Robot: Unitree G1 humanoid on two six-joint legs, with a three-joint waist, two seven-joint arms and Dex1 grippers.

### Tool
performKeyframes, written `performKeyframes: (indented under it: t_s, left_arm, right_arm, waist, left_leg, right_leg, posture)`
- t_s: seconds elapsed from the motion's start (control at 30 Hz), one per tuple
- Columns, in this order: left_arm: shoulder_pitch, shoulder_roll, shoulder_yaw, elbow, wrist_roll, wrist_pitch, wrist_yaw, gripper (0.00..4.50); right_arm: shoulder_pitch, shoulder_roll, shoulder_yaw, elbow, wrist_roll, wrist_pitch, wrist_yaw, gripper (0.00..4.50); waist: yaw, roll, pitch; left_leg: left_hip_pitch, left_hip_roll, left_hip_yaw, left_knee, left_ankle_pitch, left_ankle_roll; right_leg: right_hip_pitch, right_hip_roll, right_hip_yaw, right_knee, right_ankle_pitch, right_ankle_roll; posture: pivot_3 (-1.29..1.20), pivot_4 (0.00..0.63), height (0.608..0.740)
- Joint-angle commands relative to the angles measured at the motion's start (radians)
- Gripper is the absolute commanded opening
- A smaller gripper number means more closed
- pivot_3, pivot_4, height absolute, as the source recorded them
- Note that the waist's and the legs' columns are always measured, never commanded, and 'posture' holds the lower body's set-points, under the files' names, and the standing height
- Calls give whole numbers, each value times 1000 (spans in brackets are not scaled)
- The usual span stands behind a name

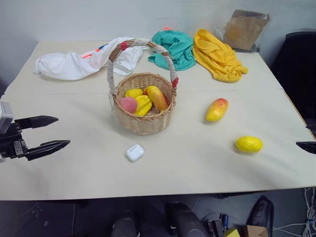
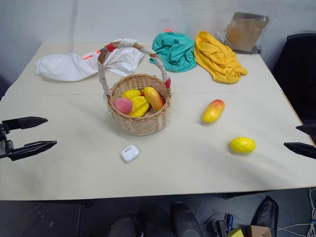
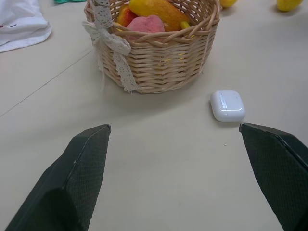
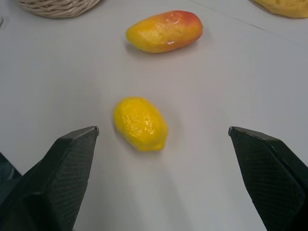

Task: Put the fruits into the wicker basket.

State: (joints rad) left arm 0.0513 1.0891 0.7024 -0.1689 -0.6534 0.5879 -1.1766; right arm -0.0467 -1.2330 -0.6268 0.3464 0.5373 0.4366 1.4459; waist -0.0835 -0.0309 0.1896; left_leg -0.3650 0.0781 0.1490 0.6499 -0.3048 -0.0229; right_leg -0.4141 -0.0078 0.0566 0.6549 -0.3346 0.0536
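The wicker basket [image 1: 144, 111] stands mid-surface [image 1: 187, 163], holding a pink peach [image 1: 128, 104], a mango [image 1: 157, 97] and other yellow fruit. A second mango [image 1: 216, 109] lies to its right, the lemon [image 1: 249, 143] nearer the right edge. The right gripper [image 4: 163, 139] hangs over that edge, jaws spread and empty, the lemon lying just ahead between them and the mango beyond it. The left gripper [image 1: 52, 132] hovers at the left edge, jaws spread, empty, facing the basket and a white earbud case [image 1: 135, 152].
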Motion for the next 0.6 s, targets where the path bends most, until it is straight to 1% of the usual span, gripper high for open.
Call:
performKeyframes:
  t_s: [0.03, 0.5, 0.6]
  left_arm:
    - [23, -3, 18, -3, 27, -57, -33, 4500]
    - [-13, -24, -15, -2, 32, -41, 42, 4500]
    - [-42, -62, -46, -83, -23, 47, 129, 4500]
  right_arm:
    - [-26, -3, -5, 10, 3, -11, 3, 4465]
    - [-34, 20, 2, 13, -28, -60, -45, 4465]
    - [-40, 28, -8, -35, -12, -50, -65, 4465]
  waist:
    - [-2, 0, 0]
    - [0, 0, 0]
    - [-1, 0, 0]
  left_leg:
    - [0, 0, 0, 0, 0, 0]
    - [1, 0, 0, 2, 0, -1]
    - [2, 0, 1, 2, 1, -1]
  right_leg:
    - [0, 0, 0, 0, 0, 0]
    - [0, 0, 0, 3, 0, 0]
    - [1, 0, 1, 4, 0, 0]
  posture:
    - [0, 150, 740]
    - [0, 150, 740]
    - [0, 150, 740]
